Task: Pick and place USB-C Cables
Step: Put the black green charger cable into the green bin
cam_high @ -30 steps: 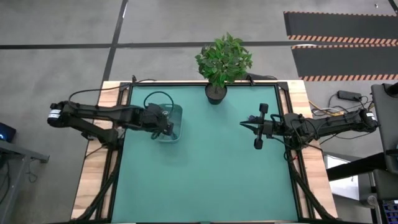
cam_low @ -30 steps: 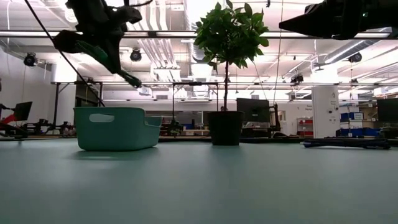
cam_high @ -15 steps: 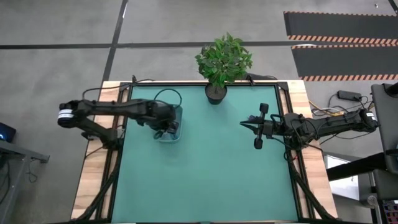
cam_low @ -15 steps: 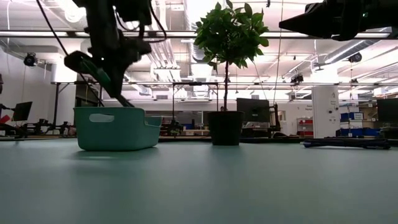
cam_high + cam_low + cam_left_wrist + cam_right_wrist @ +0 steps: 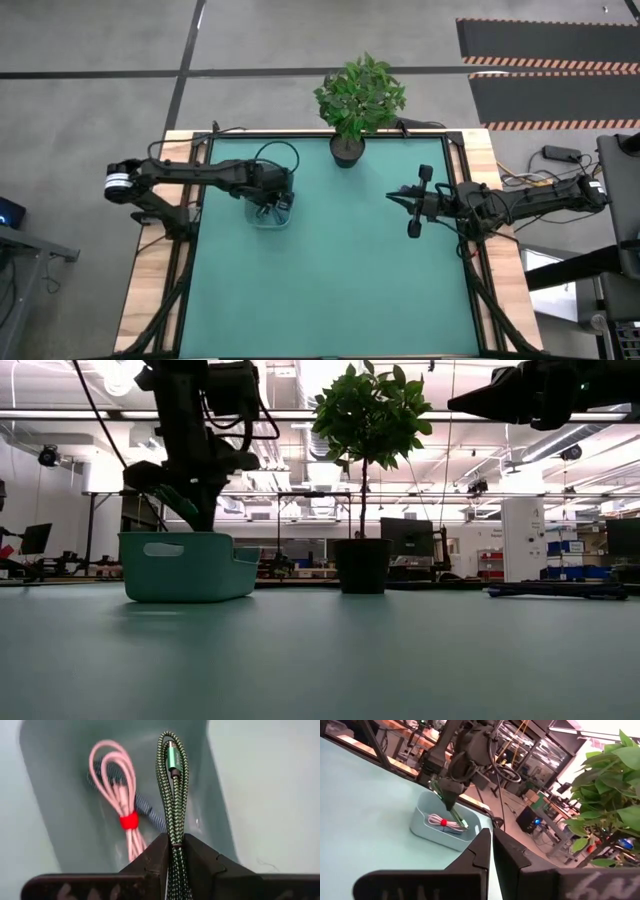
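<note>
My left gripper (image 5: 273,206) (image 5: 195,512) (image 5: 175,843) points down over the pale teal bin (image 5: 289,181) (image 5: 185,566) (image 5: 426,821) and is shut on a green braided USB-C cable (image 5: 173,795) (image 5: 456,816). On the bin's floor lies a pink cable with a red tie (image 5: 118,785) (image 5: 443,822), resting across a dark blue cable (image 5: 150,813). My right gripper (image 5: 392,197) (image 5: 490,838) waits shut above the table's right part, holding nothing. Another green-grey cable does not show. My left gripper pinches the bundled green cable between its two fingers, at a stretch of the bundle (image 5: 174,851) back from its looped end. The fingers come from above, pointing down, lying along the cable. The looped end with its plug (image 5: 171,751) hangs below the fingertips inside the bin.
A potted plant (image 5: 355,100) (image 5: 365,480) stands at the table's far edge, right of the bin. A flat black object (image 5: 555,590) lies at the table's right side. Bare green mat (image 5: 330,290) stretches across the middle and near half.
My left gripper has moved lower over the bin and turned a little, staying shut on the green cable. The cable's free end now hangs inside the bin.
</note>
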